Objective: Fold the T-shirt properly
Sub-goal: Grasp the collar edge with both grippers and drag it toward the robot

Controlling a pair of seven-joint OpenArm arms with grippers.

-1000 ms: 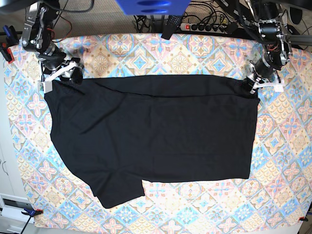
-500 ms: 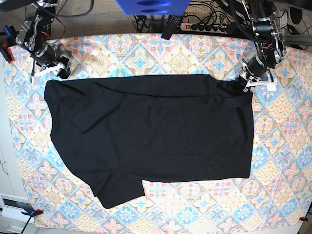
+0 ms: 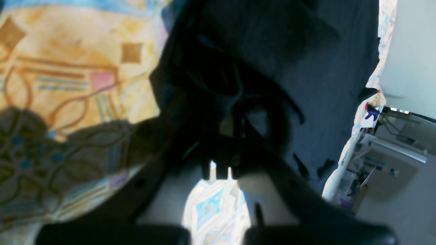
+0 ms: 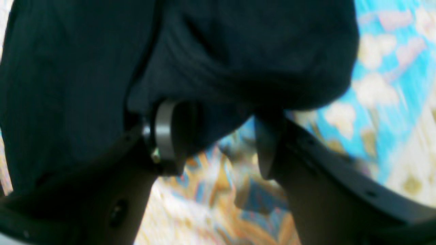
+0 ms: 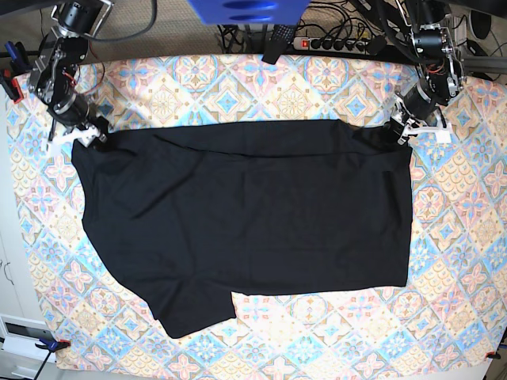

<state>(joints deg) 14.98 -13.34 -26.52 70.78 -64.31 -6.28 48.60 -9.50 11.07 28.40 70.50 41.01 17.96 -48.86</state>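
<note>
The black T-shirt (image 5: pixel 245 214) lies spread flat on the patterned tablecloth, with one sleeve pointing to the front left. My left gripper (image 5: pixel 398 134) is at the shirt's back right corner. In the left wrist view the gripper (image 3: pixel 235 132) is shut on bunched black cloth (image 3: pixel 323 68). My right gripper (image 5: pixel 81 139) is at the shirt's back left corner. In the right wrist view the gripper (image 4: pixel 218 143) is open, its fingers (image 4: pixel 167 136) apart, with the shirt's edge (image 4: pixel 238 61) hanging over the fingertips and tablecloth showing through the gap.
The patterned tablecloth (image 5: pixel 238 87) covers the table. A power strip (image 5: pixel 333 43) and cables lie along the back edge. A blue object (image 5: pixel 245 9) hangs over the back middle. Clamps (image 5: pixel 9 79) grip the left edge.
My right gripper moved left and came down to the shirt's back left corner. My left gripper pulled the back right corner slightly inward.
</note>
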